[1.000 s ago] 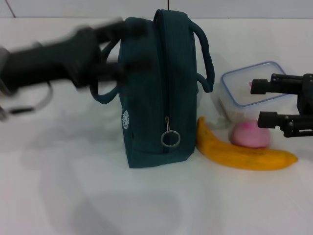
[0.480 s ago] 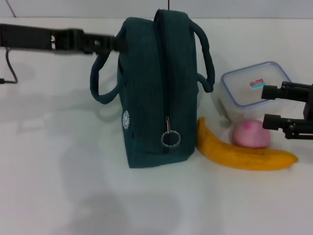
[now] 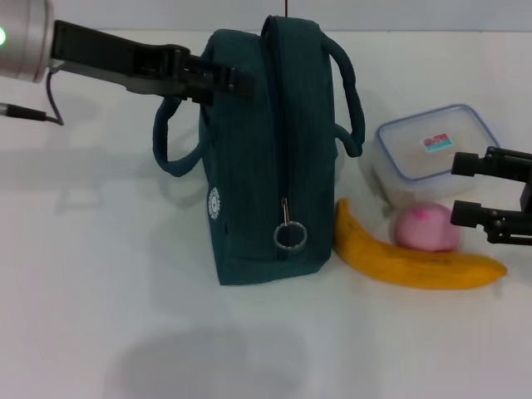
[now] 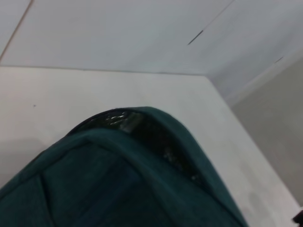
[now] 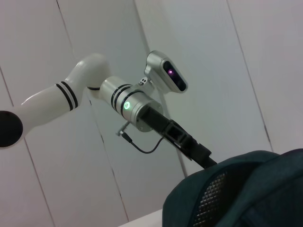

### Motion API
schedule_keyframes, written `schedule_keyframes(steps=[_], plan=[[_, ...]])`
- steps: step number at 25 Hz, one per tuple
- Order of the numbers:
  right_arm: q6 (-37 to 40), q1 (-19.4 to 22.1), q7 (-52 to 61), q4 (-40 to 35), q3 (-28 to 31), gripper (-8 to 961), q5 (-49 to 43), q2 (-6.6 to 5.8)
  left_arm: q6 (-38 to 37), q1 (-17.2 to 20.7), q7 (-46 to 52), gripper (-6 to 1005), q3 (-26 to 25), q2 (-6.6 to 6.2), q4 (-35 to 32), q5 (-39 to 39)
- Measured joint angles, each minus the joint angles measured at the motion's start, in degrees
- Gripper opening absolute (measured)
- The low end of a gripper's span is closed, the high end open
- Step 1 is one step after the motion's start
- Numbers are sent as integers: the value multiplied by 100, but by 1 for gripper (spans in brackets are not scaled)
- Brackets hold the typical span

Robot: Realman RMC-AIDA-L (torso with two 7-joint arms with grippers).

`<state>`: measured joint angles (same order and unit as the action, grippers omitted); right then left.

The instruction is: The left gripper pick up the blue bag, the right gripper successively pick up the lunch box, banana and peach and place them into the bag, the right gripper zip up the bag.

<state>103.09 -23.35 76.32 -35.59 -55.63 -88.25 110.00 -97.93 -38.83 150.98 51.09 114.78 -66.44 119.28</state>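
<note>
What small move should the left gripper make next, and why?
Probably it should lower a little and shut on the near loop handle. The left gripper hangs at the top of the blue bag, just above that handle, holding nothing, and the bag stands unzipped on the table. The right gripper waits open by the peach.

- The dark teal fabric lunch bag stands upright at centre.
- The curved yellow banana lies right of it, seemingly touching its base.
- The round pink peach sits just behind the banana.
- The clear plastic lidded lunch box lies farther back.
</note>
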Motion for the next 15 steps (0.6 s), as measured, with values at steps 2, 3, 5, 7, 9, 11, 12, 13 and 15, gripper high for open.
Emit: schedule_keyframes(steps=[2, 3, 5, 7, 9, 11, 12, 13, 15], plan=[[-5, 25, -29, 2, 43, 712, 2, 8, 28, -75, 18, 878, -1, 31, 18, 167], [-6, 41, -41, 3, 63, 712, 2, 12, 73, -139, 14, 873, -1, 70, 27, 328], [-8, 75, -82, 7, 118, 710, 2, 25, 177, -233, -10, 863, -2, 117, 37, 530], [-9, 91, -111, 9, 136, 708, 2, 36, 255, -303, -17, 853, -3, 131, 58, 681], [-9, 99, -116, 9, 138, 706, 1, 45, 299, -358, -17, 844, -6, 133, 93, 788], [-9, 113, -117, 12, 139, 705, 1, 49, 311, -423, -45, 834, -6, 114, 170, 833], [-9, 122, -118, 14, 144, 704, 1, 49, 312, -445, -73, 829, -5, 102, 210, 836], [-9, 130, -118, 15, 150, 703, 0, 49, 309, -484, -131, 824, -4, 79, 287, 843], [-9, 145, -118, 18, 184, 701, 0, 49, 300, -539, -230, 785, -3, 39, 402, 857]])
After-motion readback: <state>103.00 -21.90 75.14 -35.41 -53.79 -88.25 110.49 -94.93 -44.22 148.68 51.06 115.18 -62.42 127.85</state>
